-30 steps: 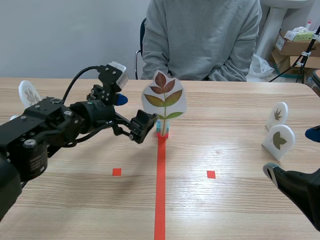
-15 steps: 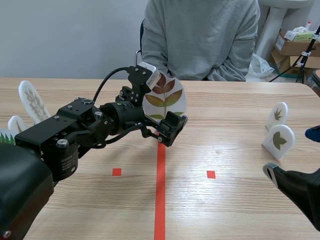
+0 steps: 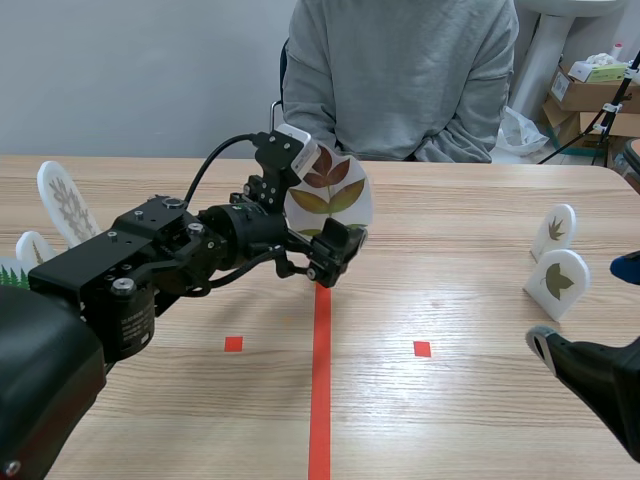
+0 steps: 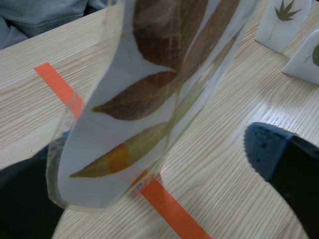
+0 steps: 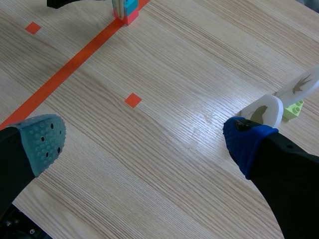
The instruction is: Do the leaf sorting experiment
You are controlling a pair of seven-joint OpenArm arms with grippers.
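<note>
1. My left gripper [image 3: 332,250] is out over the middle of the table [image 3: 450,420], closer to the far edge than the near one, and its fingers are spread apart.
2. The big leaf card [image 3: 327,190], white and laminated with a sprig of brown, green and yellow leaves, stands upright between those fingers. On the left wrist camera the blue pad [image 4: 271,149] is clear of the card, with bare wood between them. The other finger [image 4: 22,204] is right at the card's lower edge, and I cannot tell whether it touches.
3. The card's foot sits in a small red and blue block [image 5: 127,11] placed on the orange-red tape line [image 3: 320,400], which runs from the near edge toward the far edge.
4. My right gripper [image 5: 144,141] hangs high by the near right corner, spread wide. Only wood and a tape square lie between the grey-green pad [image 5: 42,139] and its blue partner.
5. Two small leaf cards [image 3: 553,230] [image 3: 557,283] stand by the right edge, the nearer one close to my right gripper.
6. By the left edge stands a feathery-leaf card [image 3: 65,200].
7. A person in a grey sweatshirt [image 3: 400,80] sits at the far edge, behind the big leaf card.
</note>
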